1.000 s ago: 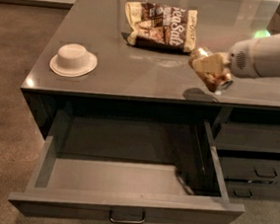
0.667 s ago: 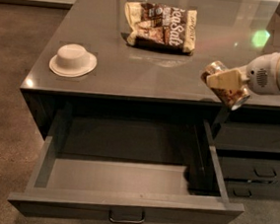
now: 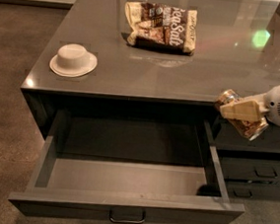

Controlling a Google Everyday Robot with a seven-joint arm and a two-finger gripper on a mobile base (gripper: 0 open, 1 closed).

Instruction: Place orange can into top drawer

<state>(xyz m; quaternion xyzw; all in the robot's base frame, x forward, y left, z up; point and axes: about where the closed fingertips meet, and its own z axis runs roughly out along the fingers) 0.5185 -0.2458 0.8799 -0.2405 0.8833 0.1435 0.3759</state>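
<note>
My gripper [image 3: 244,114] reaches in from the right edge and is shut on the orange can [image 3: 250,127]. The can is tilted, held in the air just past the counter's front edge, above and slightly right of the open drawer's right wall. The top drawer [image 3: 123,179] is pulled fully out below the counter. It is wide, shallow and dark grey, with a small metal handle [image 3: 127,217] centred on its front. Its inside shows nothing in it.
On the grey countertop [image 3: 194,64] lie a brown-and-cream snack bag [image 3: 162,27] at the back and an upturned white bowl [image 3: 73,61] at the left. Narrower dark drawers [image 3: 258,167] are stacked at the right below my arm. Brown floor lies to the left.
My gripper with the can has moved forward and down, from over the countertop's right part to just past its front edge, beside the open drawer's right side.
</note>
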